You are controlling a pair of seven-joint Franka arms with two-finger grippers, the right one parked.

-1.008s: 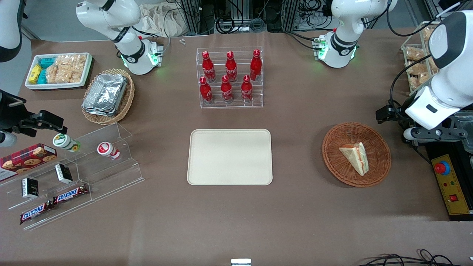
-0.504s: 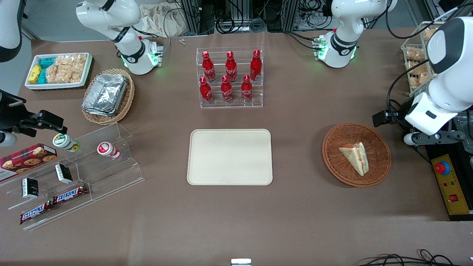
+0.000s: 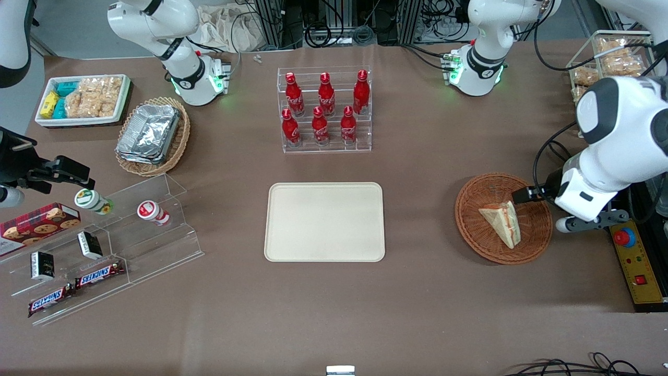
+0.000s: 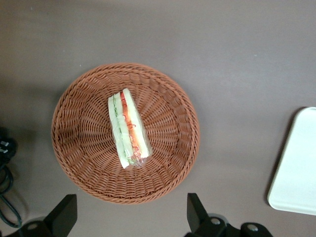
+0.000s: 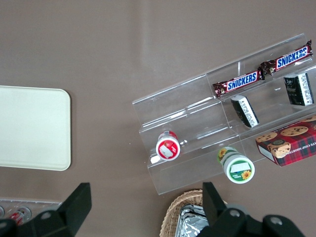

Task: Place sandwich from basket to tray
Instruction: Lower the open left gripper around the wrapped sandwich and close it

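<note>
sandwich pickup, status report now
Hand open, hovering above the wicker basket, nothing held. Sandwich lying in the basket, untouched. Tray bare. Nothing between basket and tray.

A reddish-brown woven basket (image 4: 126,133) holds a sandwich (image 4: 128,128) of pale white bread with red, orange and green layers, between the spread black fingers (image 4: 61,215) of the gripper (image 4: 129,217); just beside, a cream-beige tray (image 3: 324,221) on brown table (image 3: 334,313)
</note>
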